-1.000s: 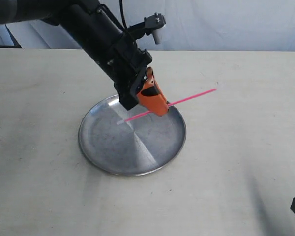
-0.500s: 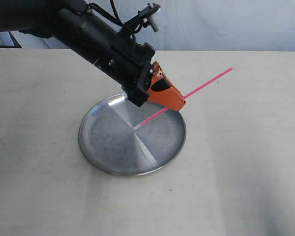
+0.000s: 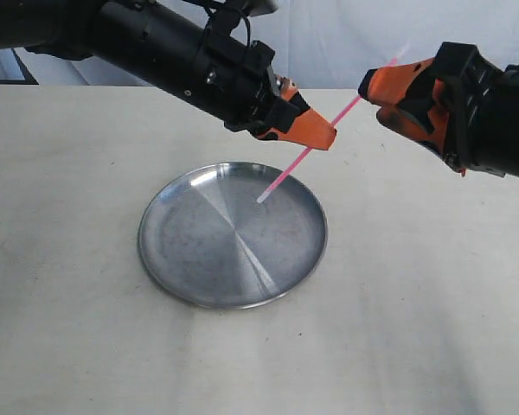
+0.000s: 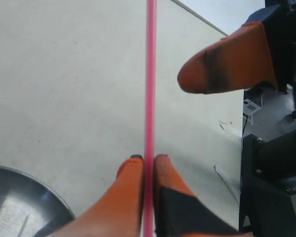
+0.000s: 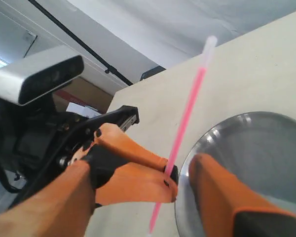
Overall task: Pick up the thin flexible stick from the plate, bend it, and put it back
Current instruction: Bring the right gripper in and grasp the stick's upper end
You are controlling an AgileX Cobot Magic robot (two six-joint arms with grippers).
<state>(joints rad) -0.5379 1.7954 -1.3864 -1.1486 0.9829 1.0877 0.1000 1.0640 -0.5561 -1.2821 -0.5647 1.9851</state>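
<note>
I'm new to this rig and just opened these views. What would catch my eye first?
A bright pink stick slants through the air, pinched by the left gripper above the shiny silver plate in the middle of the table, with its whitish lower end pointing down at the plate. The right gripper has its open fingers around the stick's upper part.

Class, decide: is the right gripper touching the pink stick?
Apart. In the right wrist view the pink stick passes between the right gripper's open fingers, clear space on both sides; the left wrist view shows a gap too.
</note>
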